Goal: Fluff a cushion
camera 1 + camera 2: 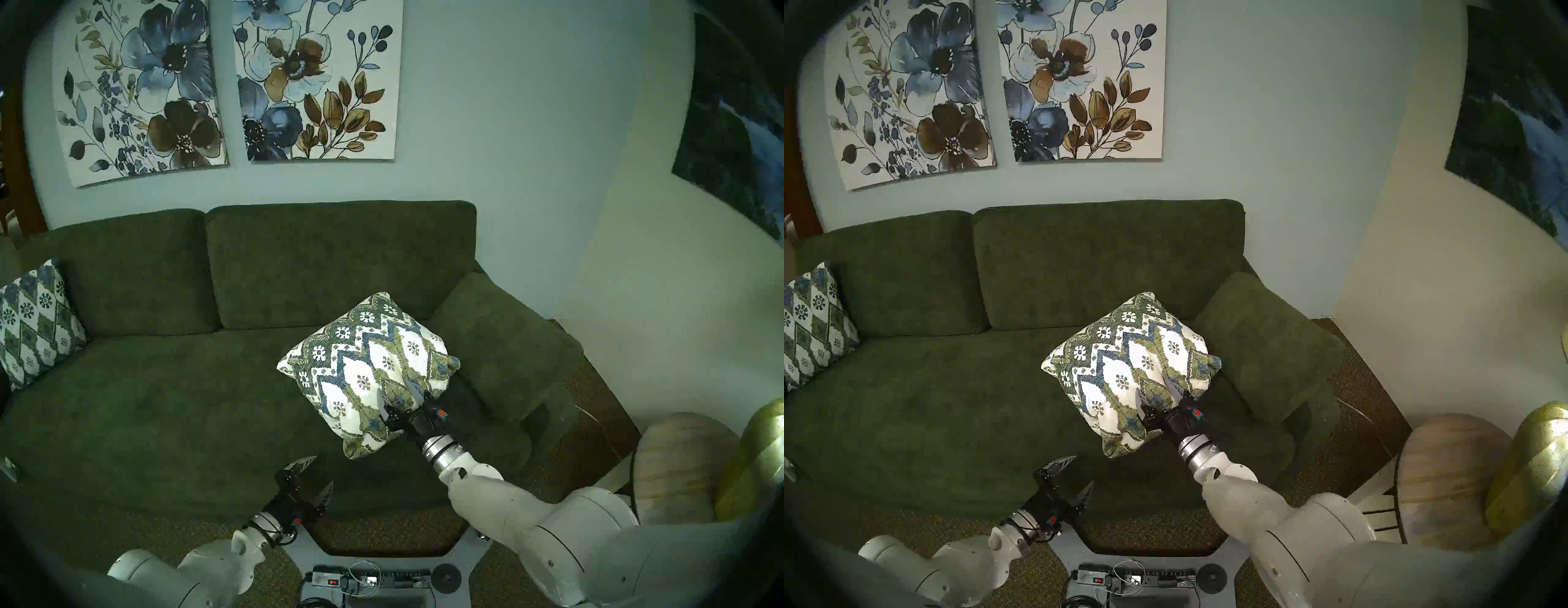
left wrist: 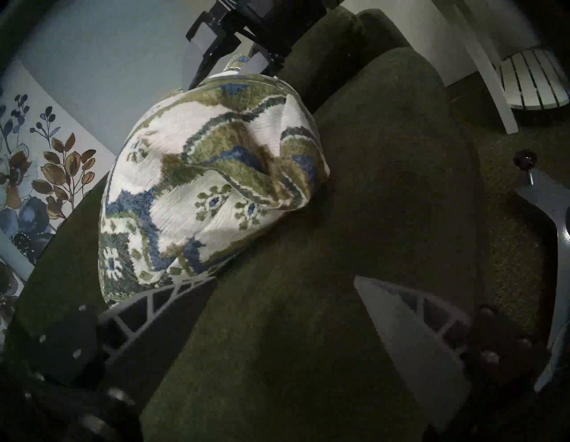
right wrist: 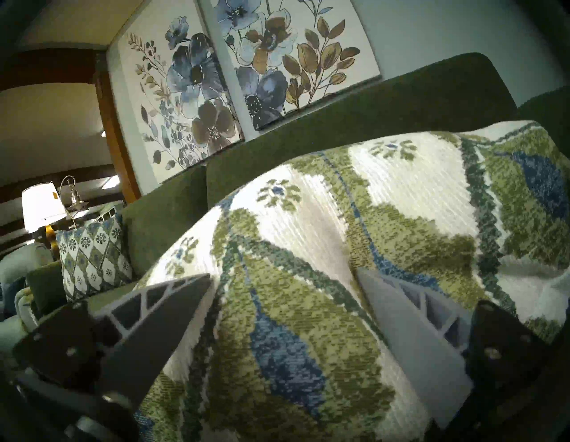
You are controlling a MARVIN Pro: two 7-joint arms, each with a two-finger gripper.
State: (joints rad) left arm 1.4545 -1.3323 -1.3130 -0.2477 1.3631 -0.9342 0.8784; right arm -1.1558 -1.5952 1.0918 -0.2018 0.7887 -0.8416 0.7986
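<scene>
**Woven chevron cushion at our open right hand**

Cream, olive and blue weave bunches where our open right hand meets a fold of the cushion, one finger on each side of the fabric. The cushion is tilted at the right half of the dark-green sofa, just left of the sofa's right armrest; we cannot tell whether its underside touches the seat. Our left hand sits nearer, low over the seat's front edge, its fingers spread apart with nothing between them, clear of the cushion. A second, diamond-lattice pillow leans at the sofa's far left end. Two floral canvases hang on the wall above the backrest.
</scene>
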